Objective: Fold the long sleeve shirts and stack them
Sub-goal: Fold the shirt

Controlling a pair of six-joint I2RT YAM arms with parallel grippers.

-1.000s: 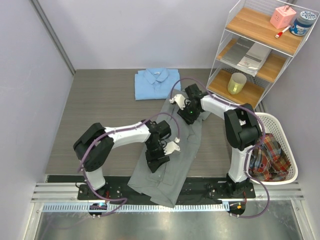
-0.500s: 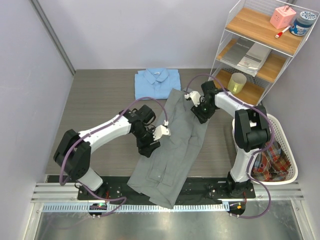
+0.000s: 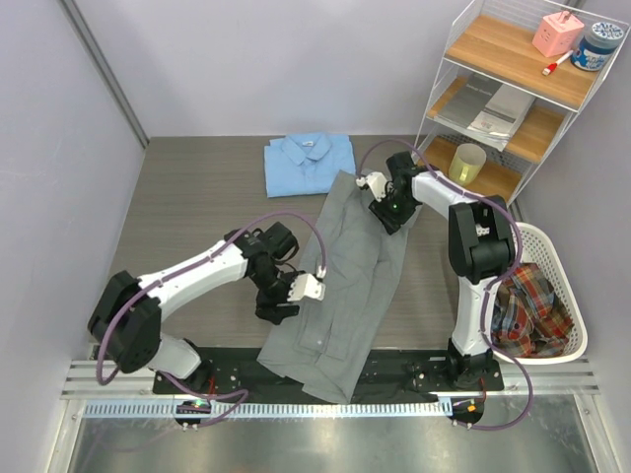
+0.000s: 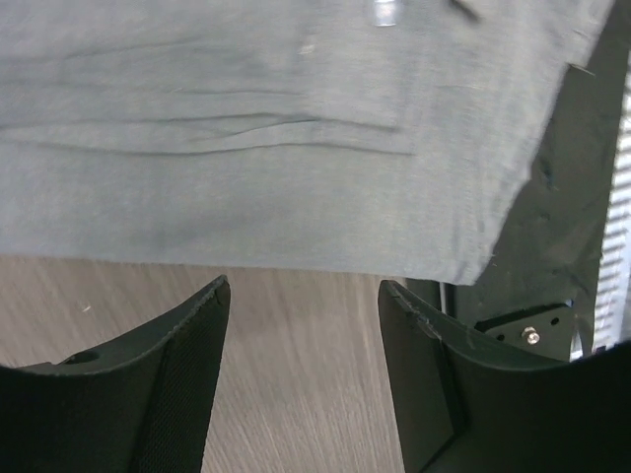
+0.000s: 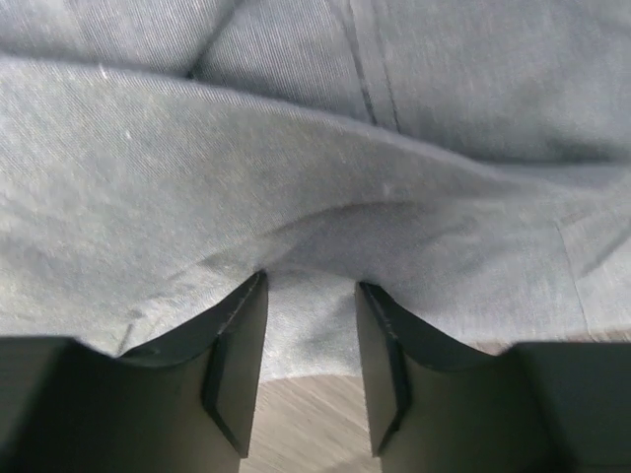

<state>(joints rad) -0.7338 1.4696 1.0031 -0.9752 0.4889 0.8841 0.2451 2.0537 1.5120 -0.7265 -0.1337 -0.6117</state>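
The grey long sleeve shirt lies partly folded on the table, running diagonally from near the blue shirt down over the near edge. The light blue shirt lies folded at the back of the table. My left gripper sits at the grey shirt's left edge. In the left wrist view it is open over bare wood, with the grey cloth just ahead of its tips. My right gripper is at the shirt's far right end. Its jaws stand apart, with the edge of the grey cloth lying between them.
A wire shelf rack with a yellow cup stands at the back right. A white basket holding plaid cloth is on the right. A black base strip runs along the near edge, and a wall is on the left.
My left gripper has moved off the grey shirt to its left edge and opened wider. My right gripper has shifted toward the shirt's far end. The shirt now lies spread flatter.
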